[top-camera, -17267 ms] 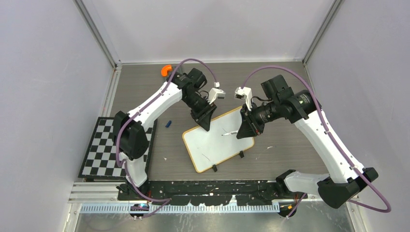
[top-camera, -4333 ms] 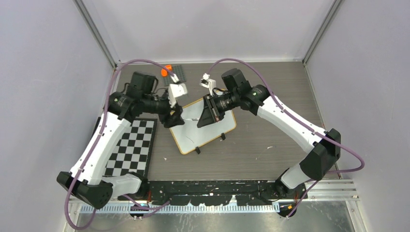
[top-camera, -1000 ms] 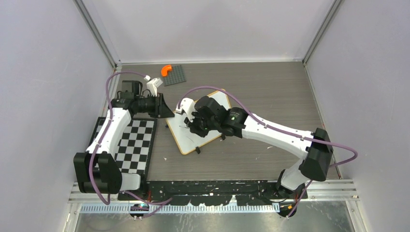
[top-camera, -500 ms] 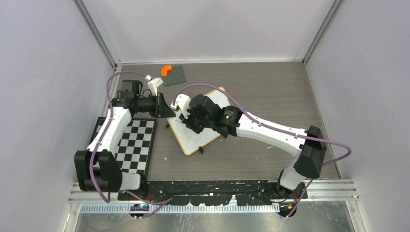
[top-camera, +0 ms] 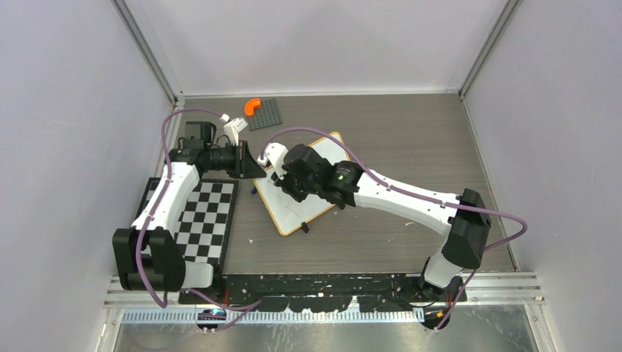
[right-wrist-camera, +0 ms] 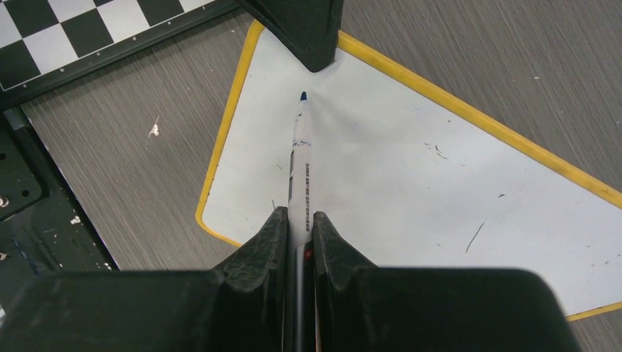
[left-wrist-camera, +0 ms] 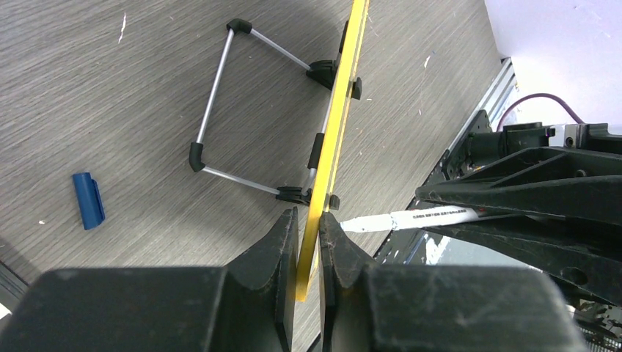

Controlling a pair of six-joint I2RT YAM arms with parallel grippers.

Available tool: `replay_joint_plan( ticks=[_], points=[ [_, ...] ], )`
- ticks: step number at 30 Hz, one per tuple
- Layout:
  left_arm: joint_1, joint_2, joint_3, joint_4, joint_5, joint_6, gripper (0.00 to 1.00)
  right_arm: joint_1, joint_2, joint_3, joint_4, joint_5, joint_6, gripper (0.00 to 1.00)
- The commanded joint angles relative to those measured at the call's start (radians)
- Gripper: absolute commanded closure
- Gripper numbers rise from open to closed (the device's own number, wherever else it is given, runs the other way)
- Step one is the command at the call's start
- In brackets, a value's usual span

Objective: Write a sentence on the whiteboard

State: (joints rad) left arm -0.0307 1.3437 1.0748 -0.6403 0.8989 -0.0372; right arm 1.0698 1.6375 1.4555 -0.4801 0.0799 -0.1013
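The whiteboard (top-camera: 293,214) lies slanted at the table's middle, white face with a yellow rim. In the left wrist view it appears edge-on as a thin yellow strip (left-wrist-camera: 339,110), and my left gripper (left-wrist-camera: 309,220) is shut on that edge at the board's left corner. My right gripper (right-wrist-camera: 299,220) is shut on a white marker (right-wrist-camera: 300,158). Its dark blue tip (right-wrist-camera: 303,95) hovers at the board (right-wrist-camera: 411,183) just below the left gripper's fingers (right-wrist-camera: 304,29). The white face carries only a few small dark specks, and no sentence is in view on it.
A checkerboard mat (top-camera: 192,220) lies left of the board. A dark grey studded plate (top-camera: 265,114) with an orange piece (top-camera: 252,105) sits at the back. A blue marker cap (left-wrist-camera: 89,199) lies on the wood. The board's wire stand (left-wrist-camera: 216,110) juts out behind it.
My right arm has swung left with the marker, bringing its tip up to the left gripper at the board's corner. The left arm has moved left too.
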Motion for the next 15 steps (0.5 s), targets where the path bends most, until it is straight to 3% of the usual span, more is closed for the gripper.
replay_joint_plan(
  ticks=[1,15],
  points=[
    [0.014,-0.014,0.016,0.034,-0.029,0.008,1.00,0.004,-0.001,0.049,0.047,0.038,0.017,1.00],
    [0.014,-0.024,0.010,0.036,-0.027,0.010,1.00,0.006,0.041,0.088,0.034,0.058,0.020,1.00]
  ],
)
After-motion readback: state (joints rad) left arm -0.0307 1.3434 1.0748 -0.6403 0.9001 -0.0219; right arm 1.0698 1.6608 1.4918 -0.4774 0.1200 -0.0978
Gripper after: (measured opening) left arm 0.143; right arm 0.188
